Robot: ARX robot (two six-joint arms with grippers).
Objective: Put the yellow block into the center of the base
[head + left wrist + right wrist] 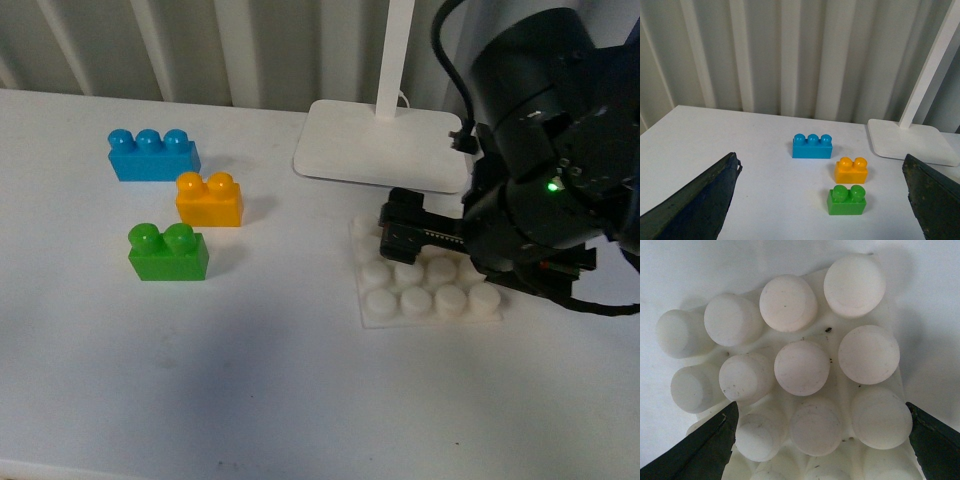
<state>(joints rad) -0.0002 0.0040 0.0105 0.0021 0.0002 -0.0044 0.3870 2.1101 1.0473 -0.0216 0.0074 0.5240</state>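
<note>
The yellow block (209, 199) stands on the white table at the left, between a blue brick and a green one; in the left wrist view the yellow block (851, 170) lies ahead of my open left gripper (820, 165), well apart from it. The left arm does not show in the front view. The white studded base (440, 300) lies at the right. My right gripper (402, 240) is down at its far part, open and holding nothing. Its wrist view looks straight down on the base (835, 340), whose studs fill the gap of the right gripper (821, 410).
The blue three-stud brick (152, 154) sits behind the yellow block and the green two-stud brick (167, 251) in front of it. A white lamp foot (380, 145) with its pole stands just behind the base. A corrugated wall closes the back.
</note>
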